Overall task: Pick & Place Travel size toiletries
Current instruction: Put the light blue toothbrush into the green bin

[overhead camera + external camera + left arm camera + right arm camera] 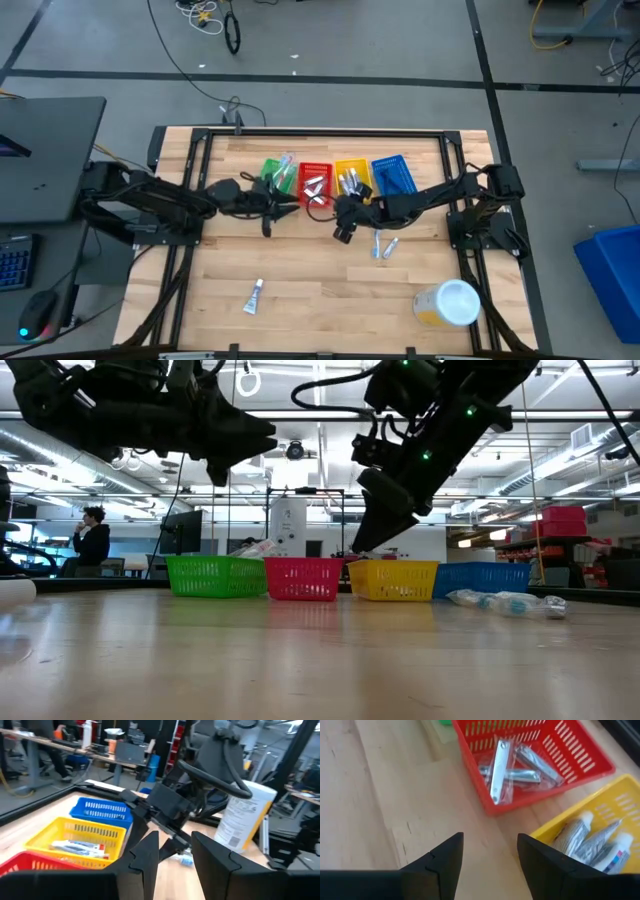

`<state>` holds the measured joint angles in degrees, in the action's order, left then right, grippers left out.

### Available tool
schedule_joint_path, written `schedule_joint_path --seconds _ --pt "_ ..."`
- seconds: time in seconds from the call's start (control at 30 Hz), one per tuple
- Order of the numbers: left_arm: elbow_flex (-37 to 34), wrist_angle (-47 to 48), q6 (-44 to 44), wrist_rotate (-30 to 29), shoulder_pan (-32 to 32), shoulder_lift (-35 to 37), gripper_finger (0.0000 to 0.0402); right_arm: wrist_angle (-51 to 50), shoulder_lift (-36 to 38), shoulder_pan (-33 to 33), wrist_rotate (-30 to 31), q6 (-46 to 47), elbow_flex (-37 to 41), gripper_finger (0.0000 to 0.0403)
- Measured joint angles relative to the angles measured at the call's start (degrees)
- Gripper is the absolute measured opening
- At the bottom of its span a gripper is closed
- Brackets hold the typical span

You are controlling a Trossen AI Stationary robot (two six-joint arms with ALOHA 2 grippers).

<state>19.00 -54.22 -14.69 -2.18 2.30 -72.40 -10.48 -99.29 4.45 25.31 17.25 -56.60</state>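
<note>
My left gripper point(285, 207) hangs open and empty above the table, in front of the green basket point(278, 175) and the red basket point(316, 183). My right gripper point(338, 212) is open and empty, raised just in front of the red and yellow baskets point(600, 820). The red basket holds silvery wrapped items point(512, 767). The yellow basket holds white tubes point(590, 840). A few clear-wrapped toiletries point(383, 246) lie on the table right of my right gripper. One small white-blue tube point(253, 297) lies near the front left.
A blue basket point(393, 175) stands at the right end of the basket row. A large white jar with a yellow label and a white lid point(447, 303) stands upright at the front right. Bare wood spans the table's middle front point(330, 300). A person point(92, 540) is in the room behind.
</note>
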Motion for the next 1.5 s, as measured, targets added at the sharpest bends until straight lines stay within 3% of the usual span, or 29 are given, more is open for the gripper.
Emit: schedule_joint_path --seconds 0.23,0.5,0.7,0.93,1.23,1.33,1.5 --pt "0.0 4.56 -0.01 -1.91 -0.76 0.0 0.0123 -7.54 0.0 -0.02 -2.29 15.61 0.0 0.0214" --pt "0.0 6.29 1.9 -5.55 -0.76 0.0 0.0123 -24.05 5.32 0.88 -19.32 28.78 -2.51 0.0218" --pt "0.0 6.95 1.77 -7.25 -0.74 0.0 0.0123 -36.52 8.29 0.94 -18.91 42.07 -2.36 0.0196" --pt "-0.02 7.28 1.65 -7.25 -0.74 0.0 0.0123 -29.68 7.61 0.89 -16.34 54.73 4.24 0.0182" --pt "-0.02 7.18 1.65 -7.27 -0.74 0.0 0.0122 -10.65 7.76 -0.69 -15.8 53.74 14.41 0.0173" --pt "-0.02 7.17 1.67 -7.55 -0.74 0.0 0.0122 -9.36 7.8 -0.66 -14.56 51.16 15.79 0.0149" --pt "-0.02 7.15 1.65 -7.84 -0.72 0.0 0.0122 -9.39 7.72 -0.7 -13.25 49.07 16.35 0.0072"
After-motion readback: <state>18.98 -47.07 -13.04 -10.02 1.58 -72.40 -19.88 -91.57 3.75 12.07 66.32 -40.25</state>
